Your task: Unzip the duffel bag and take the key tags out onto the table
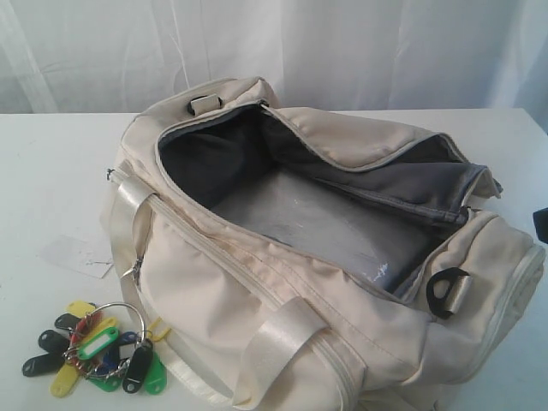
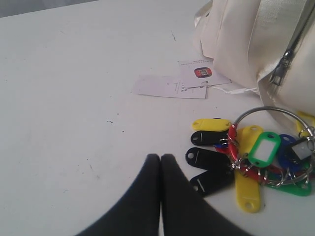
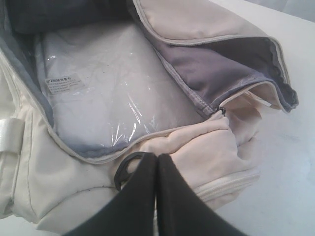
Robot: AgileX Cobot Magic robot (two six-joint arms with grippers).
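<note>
The cream duffel bag [image 1: 231,300] lies on the white table [image 1: 51,171] with its top zipper open and the grey lining showing. The key tags [image 1: 96,345], a coloured bunch on a metal ring, rest on the table by the bag's near-left corner. My left gripper [image 2: 160,156] is shut and empty, held above the table short of the key tags [image 2: 264,147]. My right gripper [image 3: 157,156] is shut on nothing, held back in the air off the bag's right end. Neither gripper's jaws show in the exterior view.
Two flat white paper tags [image 2: 170,87] lie on the table near the bag's strap. A clear plastic-wrapped sheet [image 3: 98,98] covers the bag's floor. A small dark part [image 1: 540,224] shows at the right edge. A white curtain hangs behind the table.
</note>
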